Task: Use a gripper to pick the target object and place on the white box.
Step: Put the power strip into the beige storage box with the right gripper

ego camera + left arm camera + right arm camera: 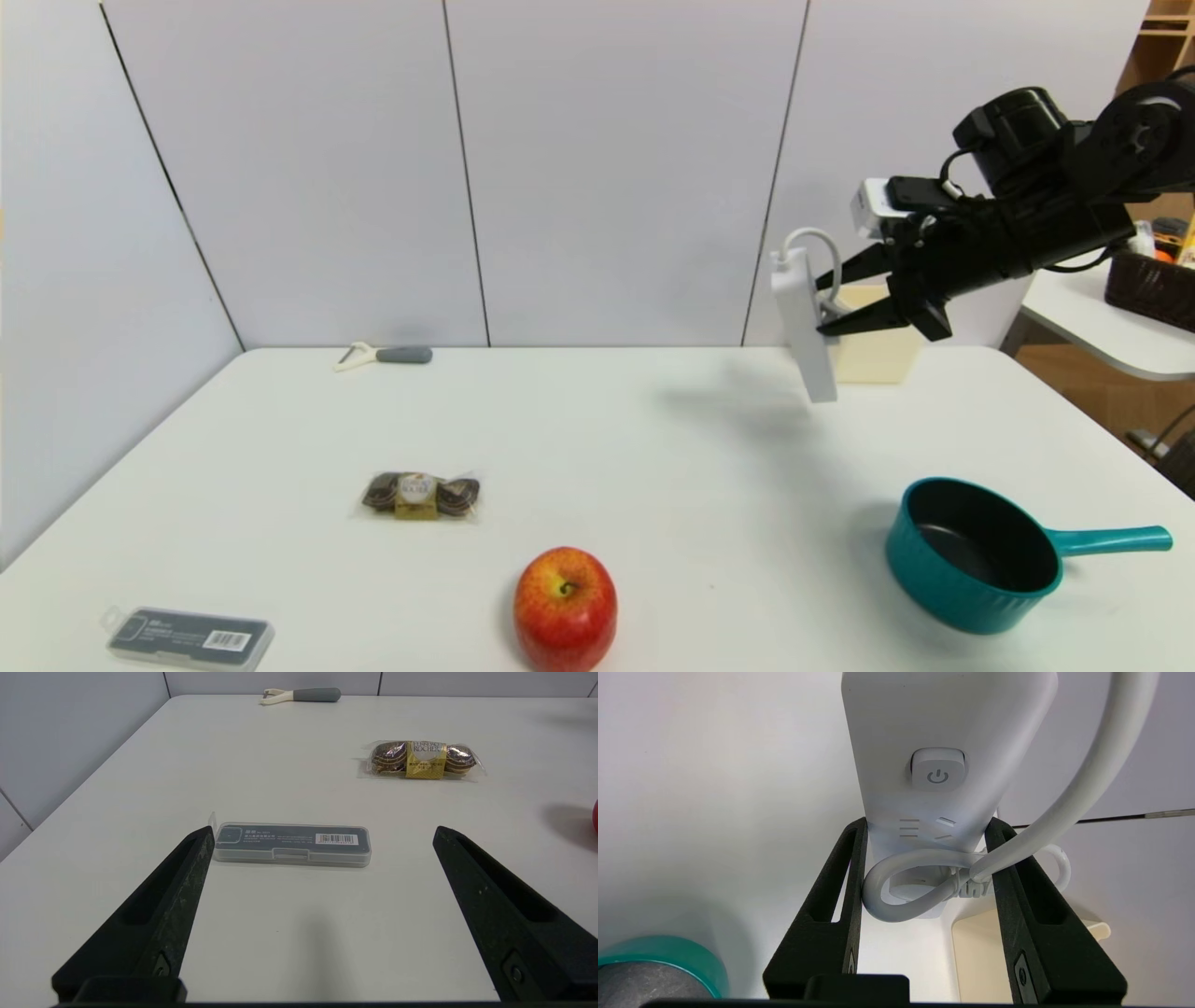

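Observation:
My right gripper [823,302] is raised above the table's far right and is shut on the white power strip [803,327], which hangs tilted, its lower end pointing down. In the right wrist view the two black fingers [852,858] press the strip [943,742] on both sides just below its power button, with the white cord [1092,770] looped across them. The cream white box [878,350] stands on the table just behind and below the gripper, partly hidden by it, and shows as a pale corner [976,952] in the right wrist view. My left gripper [323,833] hovers open low over the near left table.
A teal saucepan [976,551] sits near right with its handle pointing right. An apple [565,607] lies at the front centre, a chocolate pack [420,495] left of centre, a grey barcode case [189,637] at the front left, and a peeler [385,356] at the far edge.

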{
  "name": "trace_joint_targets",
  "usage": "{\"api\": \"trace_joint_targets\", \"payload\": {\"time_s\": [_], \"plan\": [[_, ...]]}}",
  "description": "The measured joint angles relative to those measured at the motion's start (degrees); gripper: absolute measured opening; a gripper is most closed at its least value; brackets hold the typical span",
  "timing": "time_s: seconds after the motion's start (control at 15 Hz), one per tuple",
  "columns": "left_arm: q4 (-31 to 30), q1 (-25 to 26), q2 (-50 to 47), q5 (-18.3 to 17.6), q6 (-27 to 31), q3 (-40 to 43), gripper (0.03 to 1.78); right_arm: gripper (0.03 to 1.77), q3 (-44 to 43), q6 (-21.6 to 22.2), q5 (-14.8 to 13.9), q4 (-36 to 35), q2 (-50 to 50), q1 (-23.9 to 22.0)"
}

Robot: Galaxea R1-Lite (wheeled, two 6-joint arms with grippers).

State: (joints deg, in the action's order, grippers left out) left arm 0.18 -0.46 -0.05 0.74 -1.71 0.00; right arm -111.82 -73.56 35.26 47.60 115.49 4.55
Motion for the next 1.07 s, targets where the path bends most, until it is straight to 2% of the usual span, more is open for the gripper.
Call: {"api": "trace_joint_targets", "payload": {"time_s": [0.33,0.53,0.67,1.07], "plan": [[0.00,0.02,0.00,-0.01,-0.02,0.00,1.69,0.82,-0.06,0.21,1.93,-0.01,-2.71,-2.35],[0.00,0.00,0.00,0.00,-0.02,0.00,1.69,0.82,-0.16,2.32,4.22,-0.26,-4.61,-4.90],[-0.02,0.02,0.00,-0.04,0.00,0.00,1.69,0.82,-0.28,4.84,4.68,-2.44,-5.51,-6.33],[0.00,0.02,0.00,-0.01,-0.02,0.00,1.69,0.82,-0.33,17.03,4.68,-13.57,-6.97,-7.66]]}}
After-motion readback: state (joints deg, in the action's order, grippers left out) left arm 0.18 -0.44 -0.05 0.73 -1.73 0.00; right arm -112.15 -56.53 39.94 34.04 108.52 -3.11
